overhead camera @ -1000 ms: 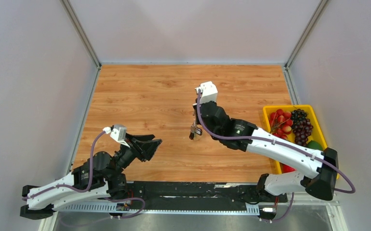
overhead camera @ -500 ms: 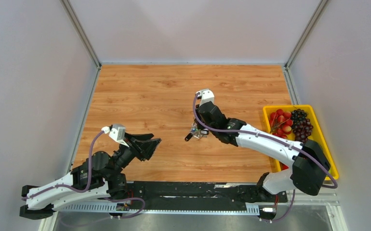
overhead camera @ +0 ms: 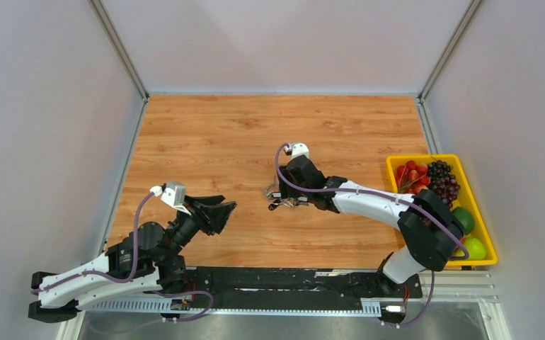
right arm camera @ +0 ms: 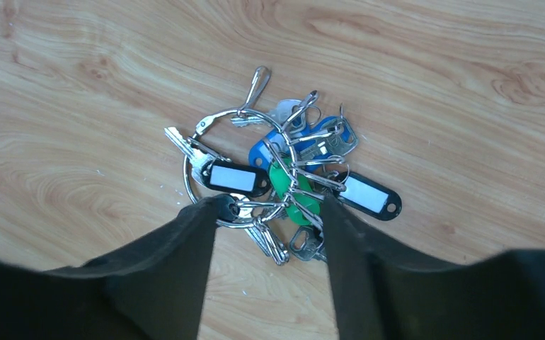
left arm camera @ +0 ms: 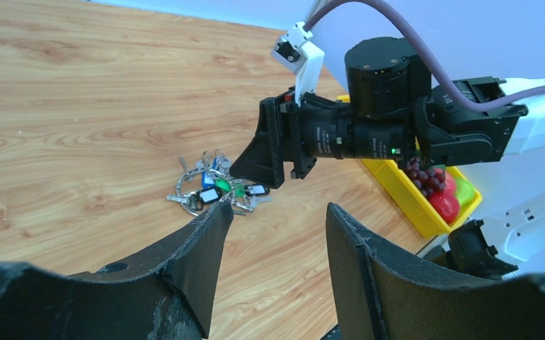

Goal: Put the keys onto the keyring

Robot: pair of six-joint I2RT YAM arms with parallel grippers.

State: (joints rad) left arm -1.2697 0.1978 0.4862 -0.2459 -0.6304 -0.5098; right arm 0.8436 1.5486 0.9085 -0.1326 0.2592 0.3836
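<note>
Grey walls (overhead camera: pixel 43 106) close in three sides of the wooden table (overhead camera: pixel 206 142), so we have room to work only from the near edge. The wood looks smooth and hard, and we expect metal to slide on it rather than catch. A yellow tray (overhead camera: pixel 425 157) of fruit sits at the right, well apart from the work.

The left gripper (left arm camera: pixel 275 212) hangs above the table with its jaws spread wide and nothing between them. The right gripper (right arm camera: pixel 273 205) is low over the middle of the table, jaws apart and holding nothing, and just beyond its tips the keyring (right arm camera: pixel 186 176) lies flat. We cannot tell whether its left finger touches the wire.

We judge the ring light, stiff and slippery. Its bare left arc is the best place to pinch. The keys (right arm camera: pixel 305 152) are bunched on its right side, apparently threaded already. They are loose and will swing when lifted.
</note>
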